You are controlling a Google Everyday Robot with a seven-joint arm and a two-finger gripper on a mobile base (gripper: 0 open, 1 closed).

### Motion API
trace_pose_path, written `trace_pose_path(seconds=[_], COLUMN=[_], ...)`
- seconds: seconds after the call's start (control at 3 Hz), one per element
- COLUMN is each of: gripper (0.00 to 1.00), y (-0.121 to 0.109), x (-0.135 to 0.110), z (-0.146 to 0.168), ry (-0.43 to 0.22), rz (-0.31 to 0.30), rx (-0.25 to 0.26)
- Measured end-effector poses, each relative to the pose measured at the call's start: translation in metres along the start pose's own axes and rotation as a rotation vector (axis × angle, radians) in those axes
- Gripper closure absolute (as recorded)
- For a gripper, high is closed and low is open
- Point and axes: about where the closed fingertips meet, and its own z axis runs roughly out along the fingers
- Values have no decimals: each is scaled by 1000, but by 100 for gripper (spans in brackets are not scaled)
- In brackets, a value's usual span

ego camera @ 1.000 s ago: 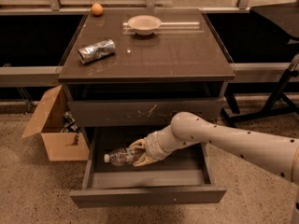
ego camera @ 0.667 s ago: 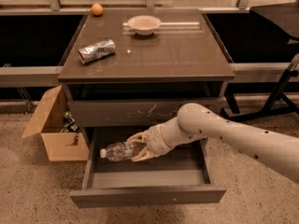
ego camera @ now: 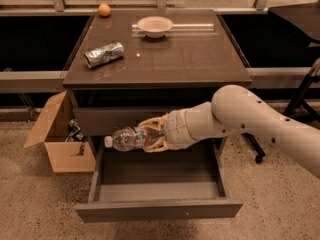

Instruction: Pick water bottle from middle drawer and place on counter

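- Find the gripper (ego camera: pixel 150 134) in front of the cabinet. It is lower than the counter (ego camera: pixel 190 54) and higher than the floor of the open middle drawer (ego camera: pixel 160 210).
- Note that the gripper's pale fingers (ego camera: pixel 152 121) are clamped around the water bottle (ego camera: pixel 127 138). One finger runs over the top of the bottle body and another passes beneath it.
- Check the water bottle's attitude. It lies roughly level, with its white cap pointing toward the left side of the view and its base end inside the gripper.
- Observe that the water bottle is carried in the air. It does not touch the drawer floor or the counter. In the view it overlaps the closed front panel (ego camera: pixel 100 121) directly above the middle drawer.
- Confirm that the middle drawer is pulled out toward you. Its plain front panel is nearest the bottom of the view and its inner floor is visible behind it.
- Trace the arm (ego camera: pixel 250 116). It enters from the right edge of the view, bends at a rounded white joint and reaches left to the gripper.
- On the counter, identify a crumpled silver foil packet (ego camera: pixel 103 54) near the left side, a white bowl (ego camera: pixel 155 26) near the back centre and an orange ball (ego camera: pixel 104 10) at the back left corner. All three are well apart from the water bottle.
- Note the open cardboard box (ego camera: pixel 57 134) on the floor (ego camera: pixel 40 204), just beside the cabinet's left side.
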Motion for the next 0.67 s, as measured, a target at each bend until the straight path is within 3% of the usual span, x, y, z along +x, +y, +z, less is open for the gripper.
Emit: trace_pose_path(seconds=[0.33, 0.67], gripper=[100, 100], y=[0, -32], x=[0, -6], z=[0, -37], ry=[0, 9], rz=[0, 11], rx=[0, 81])
